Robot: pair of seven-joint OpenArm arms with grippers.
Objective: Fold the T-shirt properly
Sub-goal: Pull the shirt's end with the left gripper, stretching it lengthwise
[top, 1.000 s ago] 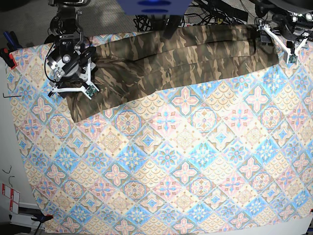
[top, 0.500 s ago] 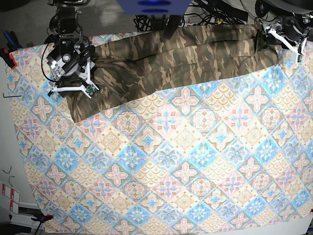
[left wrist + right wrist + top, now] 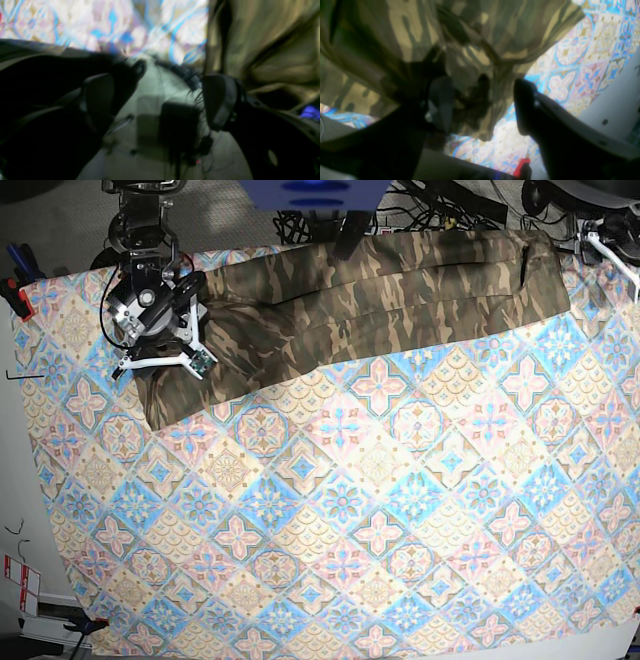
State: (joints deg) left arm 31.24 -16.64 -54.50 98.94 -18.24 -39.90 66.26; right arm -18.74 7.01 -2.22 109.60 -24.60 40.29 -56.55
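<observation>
left arm moved sideways; t-shirt (image 3: 370, 285) lies bunched lengthwise, left pincer (image 3: 157, 100) wide, right pincer (image 3: 482, 107) gaping.

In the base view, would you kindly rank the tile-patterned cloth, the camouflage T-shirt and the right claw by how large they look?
Largest to smallest:
1. Blue-pink-cream tile-patterned cloth
2. Olive-brown camouflage T-shirt
3. Right claw, with black body and white frame; it is raised nearer the camera, so it looks bigger than it is.

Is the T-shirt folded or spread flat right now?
Folded: the T-shirt lies as a long narrow band along the patterned cloth's far edge, layered lengthwise.
</observation>
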